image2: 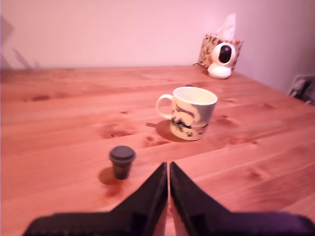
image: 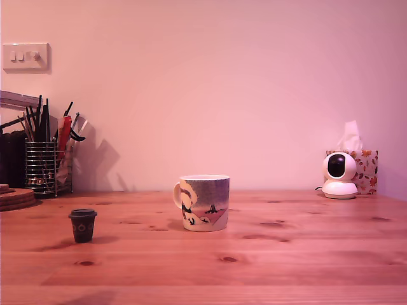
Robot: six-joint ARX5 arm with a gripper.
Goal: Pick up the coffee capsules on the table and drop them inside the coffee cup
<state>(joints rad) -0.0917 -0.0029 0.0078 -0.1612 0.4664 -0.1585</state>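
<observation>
One blackish coffee capsule (image: pixel 82 225) stands upright on the pine table (image: pixel 286 267), to the exterior view's left of the coffee cup (image: pixel 202 203). The cup is a cream mug with a printed purple scene, upright, its handle toward the capsule's side. In the wrist view the capsule (image2: pixel 121 161) sits just ahead of my gripper (image2: pixel 168 168), with the cup (image2: pixel 189 113) farther off. The two black fingers (image2: pixel 153 189) meet at their tips with nothing between them. The gripper does not show in the exterior view.
A wire-mesh pen holder (image: pixel 42 166) full of pens stands at the back on the exterior view's left, beside a round wooden coaster stack (image: pixel 15 197). A small white camera (image: pixel 339 175) and a tissue box (image: pixel 362 166) sit at the back right.
</observation>
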